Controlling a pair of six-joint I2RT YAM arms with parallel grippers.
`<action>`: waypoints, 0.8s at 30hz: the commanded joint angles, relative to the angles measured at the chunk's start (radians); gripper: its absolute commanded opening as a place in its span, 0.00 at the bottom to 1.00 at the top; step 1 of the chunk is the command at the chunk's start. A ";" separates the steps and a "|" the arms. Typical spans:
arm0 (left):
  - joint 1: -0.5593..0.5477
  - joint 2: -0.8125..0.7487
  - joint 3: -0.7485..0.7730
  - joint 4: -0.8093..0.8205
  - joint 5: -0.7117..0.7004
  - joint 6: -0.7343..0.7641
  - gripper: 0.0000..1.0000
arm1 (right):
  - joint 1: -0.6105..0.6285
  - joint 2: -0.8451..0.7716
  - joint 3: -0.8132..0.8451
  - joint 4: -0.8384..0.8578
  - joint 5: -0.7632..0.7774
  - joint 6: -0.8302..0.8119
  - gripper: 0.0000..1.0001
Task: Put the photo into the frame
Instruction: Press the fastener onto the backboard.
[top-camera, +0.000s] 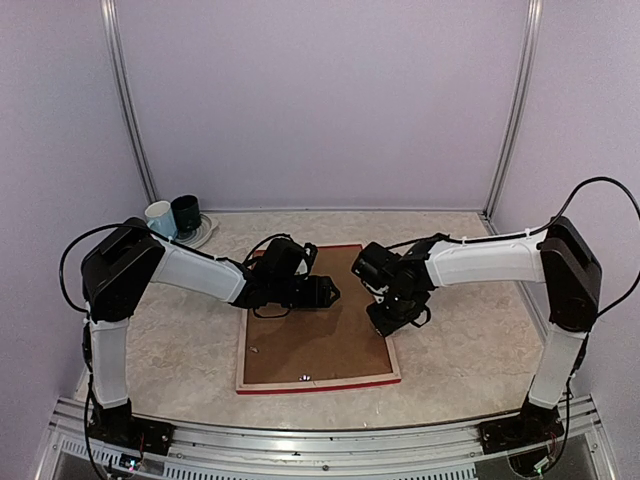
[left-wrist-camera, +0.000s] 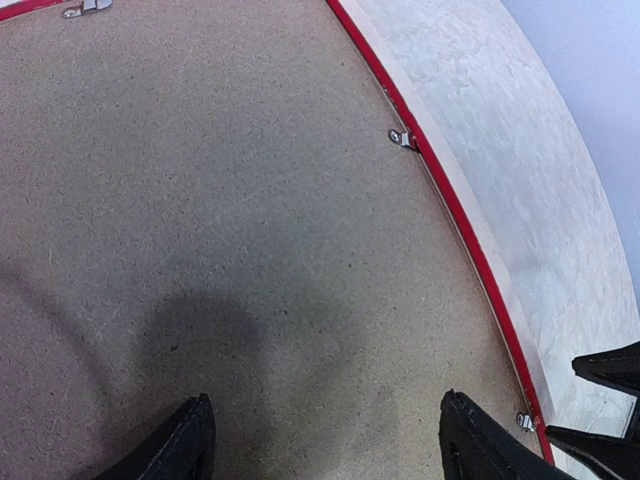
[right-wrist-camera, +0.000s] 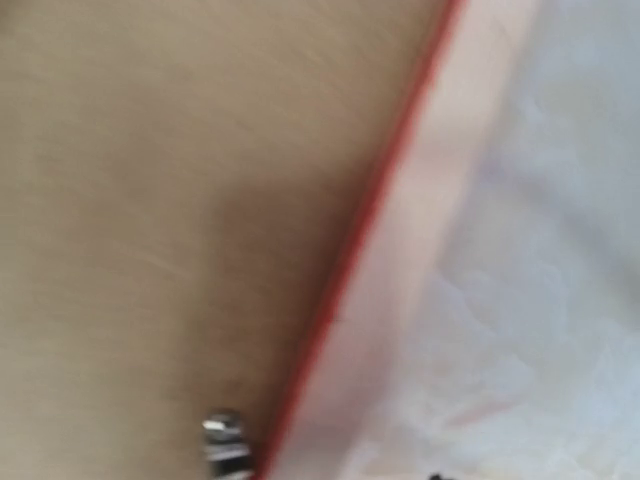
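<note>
So the surface is a beige marble-look tabletop boxed in by plain lavender walls, with 2 slanted metal posts at the back corners. A white cup and a dark cup sit on a pale plate in the back-left corner, well away from the action.

The thin red-edged wooden picture frame lies face down in the middle of the table with its flat brown backing board showing. Little silver clips sit along the inside of the red rim.

The left gripper hangs over the middle of the board, fingers spread wide with only bare board between them. The right gripper is at the frame's right edge. In the left wrist view its 2 fingers stand apart just outside the rim, nothing pinched.

Bare tabletop shows on both sides of the frame and along its near edge.
</note>
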 joint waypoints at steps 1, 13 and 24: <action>-0.002 0.042 -0.025 -0.111 0.001 -0.016 0.76 | -0.029 0.005 -0.035 0.012 -0.003 -0.005 0.45; 0.000 0.046 -0.022 -0.110 0.001 -0.016 0.76 | -0.039 0.066 -0.048 0.048 -0.063 -0.049 0.45; 0.000 0.051 -0.022 -0.110 0.004 -0.017 0.76 | -0.046 0.073 -0.058 0.022 -0.071 -0.055 0.44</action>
